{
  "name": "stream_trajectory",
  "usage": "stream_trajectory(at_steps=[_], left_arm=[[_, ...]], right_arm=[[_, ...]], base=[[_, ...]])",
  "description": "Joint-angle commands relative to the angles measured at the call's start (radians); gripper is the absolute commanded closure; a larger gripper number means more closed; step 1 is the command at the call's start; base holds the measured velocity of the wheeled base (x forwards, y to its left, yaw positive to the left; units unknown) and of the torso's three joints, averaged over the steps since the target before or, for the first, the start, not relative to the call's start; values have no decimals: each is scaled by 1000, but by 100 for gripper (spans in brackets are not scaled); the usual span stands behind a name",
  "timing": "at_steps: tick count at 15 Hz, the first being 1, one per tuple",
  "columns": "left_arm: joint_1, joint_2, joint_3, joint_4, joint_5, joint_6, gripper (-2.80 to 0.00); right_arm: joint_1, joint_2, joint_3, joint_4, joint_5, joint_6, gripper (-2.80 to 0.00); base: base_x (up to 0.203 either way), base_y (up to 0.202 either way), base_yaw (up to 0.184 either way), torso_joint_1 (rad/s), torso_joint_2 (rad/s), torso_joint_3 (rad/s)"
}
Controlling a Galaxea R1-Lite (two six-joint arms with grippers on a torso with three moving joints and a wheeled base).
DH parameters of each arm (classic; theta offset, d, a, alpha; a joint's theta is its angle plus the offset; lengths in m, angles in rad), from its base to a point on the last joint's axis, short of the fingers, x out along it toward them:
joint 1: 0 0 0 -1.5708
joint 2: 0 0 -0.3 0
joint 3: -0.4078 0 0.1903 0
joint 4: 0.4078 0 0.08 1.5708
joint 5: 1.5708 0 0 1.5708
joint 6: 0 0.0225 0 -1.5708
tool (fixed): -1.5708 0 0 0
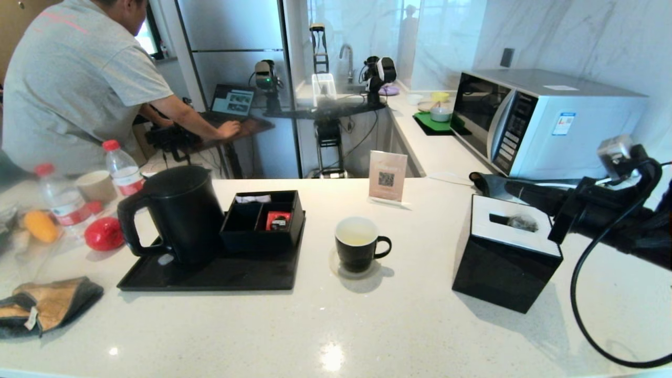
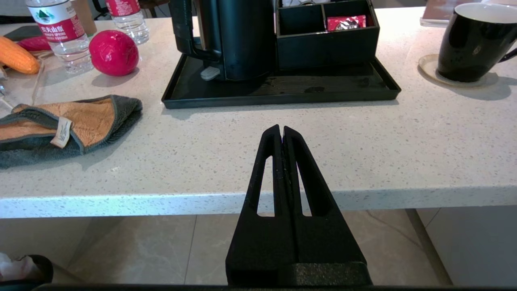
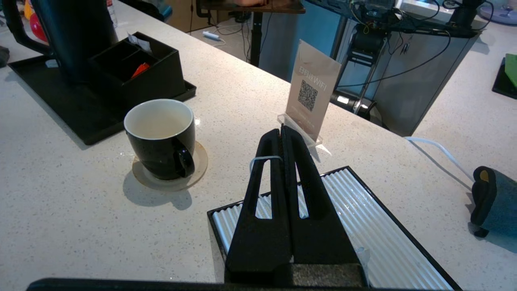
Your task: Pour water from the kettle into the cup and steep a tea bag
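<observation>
The black kettle [image 1: 178,212] stands upright on the left of a black tray [image 1: 210,278]. The black cup [image 1: 359,244] sits on a coaster at mid-counter, with pale water [image 1: 356,237] low in its white inside. My right gripper [image 3: 282,128] is shut above a black tissue box [image 1: 506,262], right of the cup, tips [image 1: 475,177] pointing left. The tea bag's white string [image 3: 264,158] comes out of the closed jaws and loops round one finger. A greyish sachet [image 1: 520,223] shows under the fingers. My left gripper [image 2: 281,128] is shut and empty, low at the counter's front edge.
A black organiser box [image 1: 262,215] with a red packet [image 1: 277,219] shares the tray. Bottles [image 1: 123,168], a tan paper cup [image 1: 96,186], a red ball [image 1: 104,233] and a folded cloth [image 1: 47,304] lie left. A QR sign [image 1: 387,176] and a microwave [image 1: 546,121] stand behind.
</observation>
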Motion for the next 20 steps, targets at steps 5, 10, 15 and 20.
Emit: stream_trajectory(at_steps=[5, 10, 15, 20], left_arm=[[0, 0, 0, 0, -1, -1, 0], [0, 0, 0, 0, 0, -1, 0], [0, 0, 0, 0, 0, 1, 0], [0, 0, 0, 0, 0, -1, 0]], right_arm=[[2, 7, -104, 0, 10, 9, 0], [31, 7, -142, 11, 9, 10, 0], [33, 7, -103, 3, 9, 9, 0], [19, 3, 21, -9, 3, 0, 0]], base=[[0, 0, 0, 0, 0, 0], [0, 0, 0, 0, 0, 0], [0, 0, 0, 0, 0, 0], [0, 0, 0, 0, 0, 0]])
